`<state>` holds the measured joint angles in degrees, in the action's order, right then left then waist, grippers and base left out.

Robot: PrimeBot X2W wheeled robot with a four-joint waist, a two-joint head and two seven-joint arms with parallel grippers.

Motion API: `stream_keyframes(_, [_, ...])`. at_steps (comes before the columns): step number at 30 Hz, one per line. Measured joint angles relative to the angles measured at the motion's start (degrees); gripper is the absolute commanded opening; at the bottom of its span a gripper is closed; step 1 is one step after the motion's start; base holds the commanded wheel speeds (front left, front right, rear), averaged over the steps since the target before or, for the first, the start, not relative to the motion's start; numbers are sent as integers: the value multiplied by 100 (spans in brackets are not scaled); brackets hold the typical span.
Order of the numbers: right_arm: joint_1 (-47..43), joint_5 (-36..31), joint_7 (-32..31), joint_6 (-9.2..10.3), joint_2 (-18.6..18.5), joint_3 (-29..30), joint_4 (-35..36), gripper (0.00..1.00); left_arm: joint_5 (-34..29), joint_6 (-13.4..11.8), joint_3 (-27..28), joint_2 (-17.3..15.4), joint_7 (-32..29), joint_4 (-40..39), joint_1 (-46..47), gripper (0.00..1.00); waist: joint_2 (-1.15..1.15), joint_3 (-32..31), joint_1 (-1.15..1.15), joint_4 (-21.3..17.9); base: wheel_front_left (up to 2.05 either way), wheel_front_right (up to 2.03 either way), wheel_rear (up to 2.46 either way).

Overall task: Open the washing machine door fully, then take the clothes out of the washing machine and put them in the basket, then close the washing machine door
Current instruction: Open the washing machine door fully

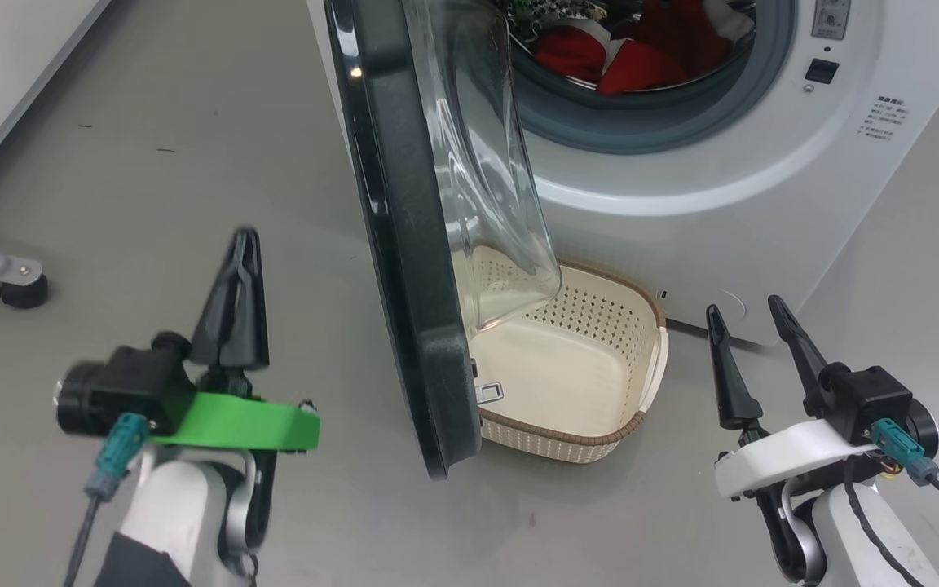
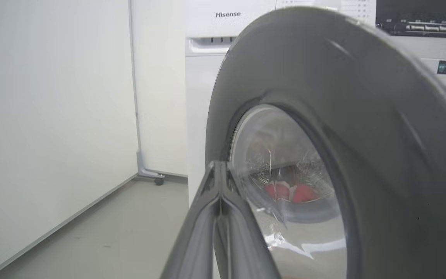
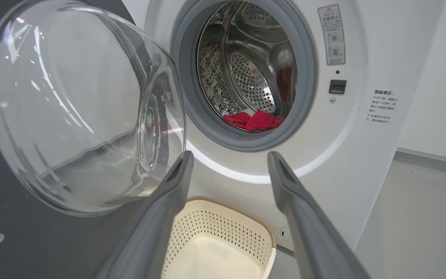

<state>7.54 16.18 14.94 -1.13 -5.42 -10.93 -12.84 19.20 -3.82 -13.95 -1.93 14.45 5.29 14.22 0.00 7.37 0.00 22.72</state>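
Note:
The washing machine door (image 1: 412, 269) stands swung out from the white washing machine (image 1: 681, 171), its glass bowl (image 3: 79, 104) facing the opening. Red clothes (image 1: 632, 57) lie low in the steel drum (image 3: 246, 69), also seen as red clothes (image 3: 254, 120). On the floor below the opening sits the cream basket (image 1: 592, 359), partly behind the door. My left gripper (image 1: 243, 244) is shut and holds nothing, left of the door's outer face (image 2: 323, 77). My right gripper (image 1: 747, 314) is open at the lower right, its fingers (image 3: 168, 193) pointing toward the drum and basket (image 3: 223, 240).
A white wall panel (image 2: 52, 116) runs along the left. A grey leg with a black castor (image 1: 21, 289) stands on the floor at far left. Grey floor (image 1: 152, 163) lies open left of the door and to the right of the machine.

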Motion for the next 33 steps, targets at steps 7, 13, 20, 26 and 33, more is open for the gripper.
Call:
stream_keyframes(7, [-37,-105,0,-85,41,64,-14,100,-324,18,-110,-1,27,-1106,275,0,0,-30,0,10,0,0,0])
stream_keyframes(13, [-83,-144,0,-141,108,79,-52,100,-346,250,-611,-8,32,-1652,296,0,0,-80,0,-20,0,0,0])
stream_keyframes(20, [-119,-172,0,-186,143,125,-67,100,-264,672,-1616,-23,32,-1828,163,0,0,-120,0,-62,0,0,0])
stream_keyframes(26, [-148,-189,0,-233,174,159,-86,100,-145,849,-2198,-49,-193,-1730,-149,0,0,-131,0,-105,0,0,0])
stream_keyframes(33, [-197,-222,0,-237,190,187,-98,100,83,891,-2548,-73,-736,-1388,-517,0,0,-111,0,-151,0,0,0])
